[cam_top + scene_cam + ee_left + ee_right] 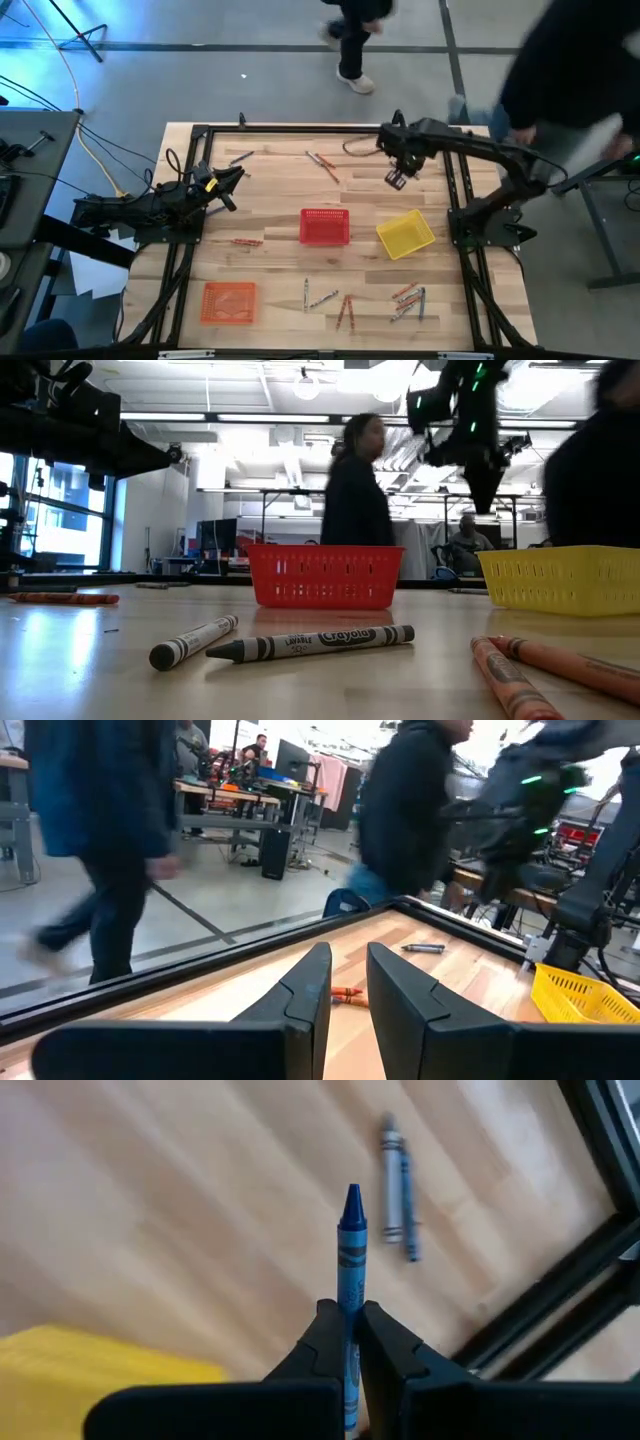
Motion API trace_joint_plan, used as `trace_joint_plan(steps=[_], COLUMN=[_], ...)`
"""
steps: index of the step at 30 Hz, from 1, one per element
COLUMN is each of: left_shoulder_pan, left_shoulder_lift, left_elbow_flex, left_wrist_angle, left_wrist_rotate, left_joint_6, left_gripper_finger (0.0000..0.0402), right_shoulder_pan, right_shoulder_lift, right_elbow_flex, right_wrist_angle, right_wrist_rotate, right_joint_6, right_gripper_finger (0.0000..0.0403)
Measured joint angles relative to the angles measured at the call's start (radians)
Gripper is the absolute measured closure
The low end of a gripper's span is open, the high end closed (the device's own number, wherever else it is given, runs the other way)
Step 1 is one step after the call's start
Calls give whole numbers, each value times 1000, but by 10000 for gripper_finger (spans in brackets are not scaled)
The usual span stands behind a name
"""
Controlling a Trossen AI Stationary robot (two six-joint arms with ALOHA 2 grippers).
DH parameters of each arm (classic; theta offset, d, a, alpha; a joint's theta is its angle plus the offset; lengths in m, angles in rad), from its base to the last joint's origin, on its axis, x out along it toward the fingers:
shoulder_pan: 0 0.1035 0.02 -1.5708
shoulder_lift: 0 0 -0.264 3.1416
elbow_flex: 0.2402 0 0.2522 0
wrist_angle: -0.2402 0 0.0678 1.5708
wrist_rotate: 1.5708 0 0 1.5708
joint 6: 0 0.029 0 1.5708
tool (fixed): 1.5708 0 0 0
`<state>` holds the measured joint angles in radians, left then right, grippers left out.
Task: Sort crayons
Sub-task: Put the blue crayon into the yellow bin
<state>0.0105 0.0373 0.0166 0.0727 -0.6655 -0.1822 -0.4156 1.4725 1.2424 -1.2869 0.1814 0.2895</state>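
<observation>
Right gripper (343,1342) pinching a blue crayon (349,1255), the two fingers pressed against its lower half so that the pointed tip projects straight forward along the gripper's own axis; the crayon is lifted clear of the wooden table (270,195). In the high view the right gripper (396,178) hangs above the far half of the table, reached inward from the right side with the forearm stretched across the frame rail. The yellow mesh basket (405,234) lies just on the near side of it and slightly to its right, the red mesh basket (325,226) farther toward the table's middle, and the orange mesh basket (229,300) well apart at the near left corner. The coming move appears to turn on this offset: a short carry toward the near edge would bring the held crayon over a basket, though which one a blue crayon belongs to cannot be told. A grey and a blue crayon (397,1188) lie side by side on the table beyond the held tip. Other crayons remain scattered, a cluster near the front right (408,299) and red ones at the far middle (323,163). Left gripper (347,990) hangs still well above the table at the left side, fingers slightly apart and empty.
</observation>
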Motion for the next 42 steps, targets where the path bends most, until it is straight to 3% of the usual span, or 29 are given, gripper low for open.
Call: trace_joint_plan(steps=[9,15,22,27,37,42], left_shoulder_pan=[0,0,0,0,0,0], left_shoulder_lift=[0,0,0,0,0,0], left_elbow_flex=[0,0,0,0,0,0], left_wrist_angle=[0,8,45,99,114,114], left_wrist_rotate=[0,0,0,0,0,0], left_joint_6=[-2,0,40,76,143,143], left_gripper_finger=[346,346,346,346,346,346], right_shoulder_pan=[421,584,622,619,619,619], right_shoulder_lift=[-121,-118,-118,-118,-118,-118], right_elbow_flex=[-124,-211,-350,-427,-444,-444], right_wrist_angle=[12,93,281,323,332,331], right_wrist_rotate=[-91,-95,-141,-140,-141,-141], right_joint_6=[421,570,593,619,646,645], right_gripper_finger=[402,402,402,402,400,366])
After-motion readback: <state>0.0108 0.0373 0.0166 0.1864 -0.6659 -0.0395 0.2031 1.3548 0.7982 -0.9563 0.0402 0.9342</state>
